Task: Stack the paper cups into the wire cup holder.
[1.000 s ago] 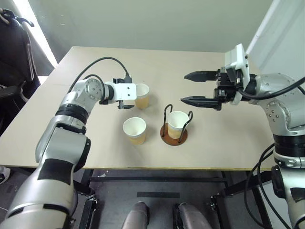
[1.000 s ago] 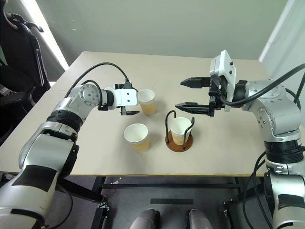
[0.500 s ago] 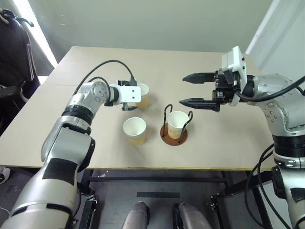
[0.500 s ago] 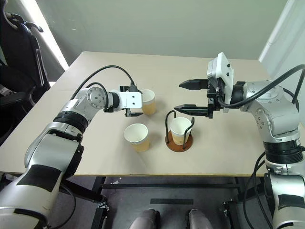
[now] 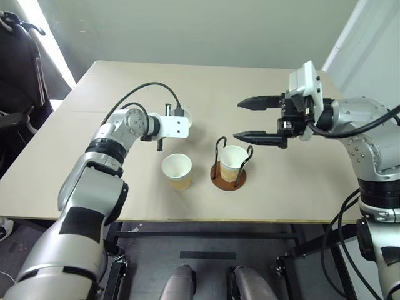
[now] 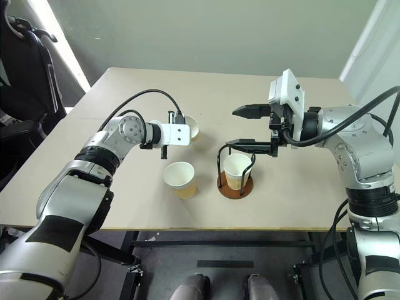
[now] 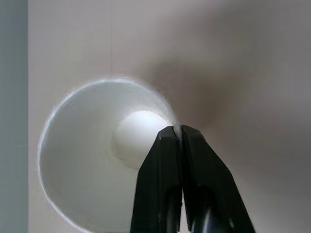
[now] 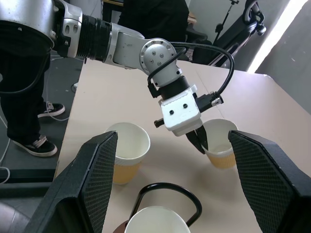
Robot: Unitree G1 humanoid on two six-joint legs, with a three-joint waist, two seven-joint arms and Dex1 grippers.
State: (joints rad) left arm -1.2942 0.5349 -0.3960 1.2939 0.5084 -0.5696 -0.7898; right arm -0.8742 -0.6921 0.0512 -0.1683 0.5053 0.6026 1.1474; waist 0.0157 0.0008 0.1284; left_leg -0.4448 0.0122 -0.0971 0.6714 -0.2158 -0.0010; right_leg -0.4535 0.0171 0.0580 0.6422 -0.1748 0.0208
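Table (image 5: 281, 194) carries the wire cup holder (image 5: 227, 177) with one paper cup (image 5: 232, 158) seated inside; second cup (image 5: 177, 170) stands beside it; right gripper (image 5: 257, 118) hovers above, jaws wide, empty; left gripper (image 8: 199, 140) pinches the rim of the third cup (image 8: 219, 143).

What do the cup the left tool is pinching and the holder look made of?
The pinched cup: thin paper, matte white inside with a tan outer band and rolled rim. The wire cup holder: thin black loops, probably coated metal, on a reddish-brown disc, possibly wood or plastic.
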